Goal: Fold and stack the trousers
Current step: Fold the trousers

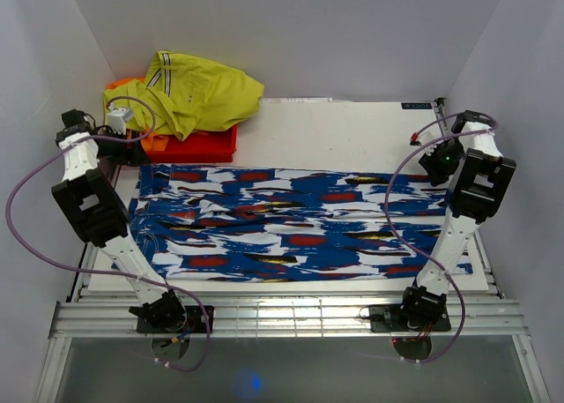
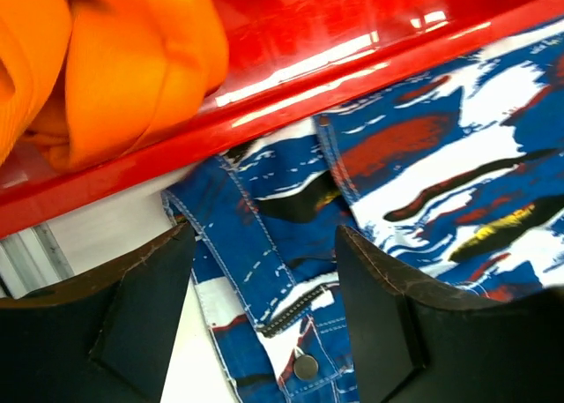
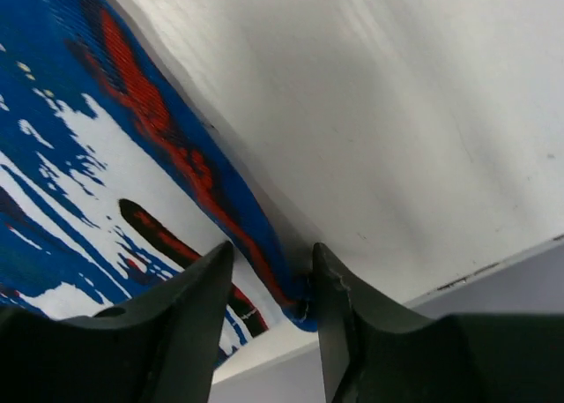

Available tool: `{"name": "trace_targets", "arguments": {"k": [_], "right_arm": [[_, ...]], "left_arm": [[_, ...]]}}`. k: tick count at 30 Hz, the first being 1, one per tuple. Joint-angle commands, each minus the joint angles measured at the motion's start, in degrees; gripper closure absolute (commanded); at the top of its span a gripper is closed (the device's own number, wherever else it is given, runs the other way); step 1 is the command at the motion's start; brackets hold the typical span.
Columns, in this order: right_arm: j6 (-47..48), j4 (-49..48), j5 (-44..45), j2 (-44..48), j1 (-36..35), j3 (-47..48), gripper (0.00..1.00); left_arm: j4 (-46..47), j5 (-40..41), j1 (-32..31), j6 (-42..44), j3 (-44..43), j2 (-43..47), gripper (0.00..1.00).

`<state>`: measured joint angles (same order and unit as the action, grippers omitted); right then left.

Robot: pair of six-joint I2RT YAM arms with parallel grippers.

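The trousers [image 1: 300,227], royal blue with white, red, black and yellow blotches, lie flat across the white table, waist at the left and leg ends at the right. My left gripper [image 1: 130,152] is open at the far waist corner. In the left wrist view it [image 2: 264,237] hangs over the waistband [image 2: 256,244], with the fly button [image 2: 306,365] between the fingers. My right gripper [image 1: 439,162] is open at the far right leg end. In the right wrist view it [image 3: 271,251] straddles the hem corner [image 3: 295,302], and the right finger [image 3: 339,288] is close against the cloth.
A red tray [image 1: 204,145] stands at the back left, holding an orange garment [image 1: 155,142] and a yellow-green garment with dark stripes [image 1: 198,90]. Its glossy rim [image 2: 291,77] is just beyond the waistband. White walls enclose the table [image 1: 352,134], and the right table edge [image 3: 493,262] is near.
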<state>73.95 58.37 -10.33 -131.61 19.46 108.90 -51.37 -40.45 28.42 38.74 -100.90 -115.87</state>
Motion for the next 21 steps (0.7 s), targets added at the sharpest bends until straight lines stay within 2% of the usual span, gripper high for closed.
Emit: {"name": "trace_targets", "arguments": {"k": [1, 3, 7, 11, 21], "right_arm": [[12.71, -2.02, 2.32, -1.63, -0.13, -5.09, 0.54], [12.88, -3.43, 2.33, -1.19, -0.22, -6.94, 0.62], [12.53, -3.61, 1.89, -1.1, -0.57, -7.48, 0.91], [12.53, -3.53, 1.89, -0.84, -0.57, -7.74, 0.92], [12.97, -3.53, 1.45, 0.3, -0.74, -8.79, 0.92]], "left_arm": [[2.24, -3.15, 1.28, -2.61, -2.11, -1.1, 0.25], [6.78, -2.45, 1.55, -5.93, 0.07, -1.81, 0.26], [17.69, -2.97, 2.07, -11.49, 6.58, -1.46, 0.26], [24.91, -3.41, 2.25, -14.39, 9.32, -2.6, 0.26], [30.63, -6.13, 2.51, -15.89, 9.76, -6.38, 0.3]]}}
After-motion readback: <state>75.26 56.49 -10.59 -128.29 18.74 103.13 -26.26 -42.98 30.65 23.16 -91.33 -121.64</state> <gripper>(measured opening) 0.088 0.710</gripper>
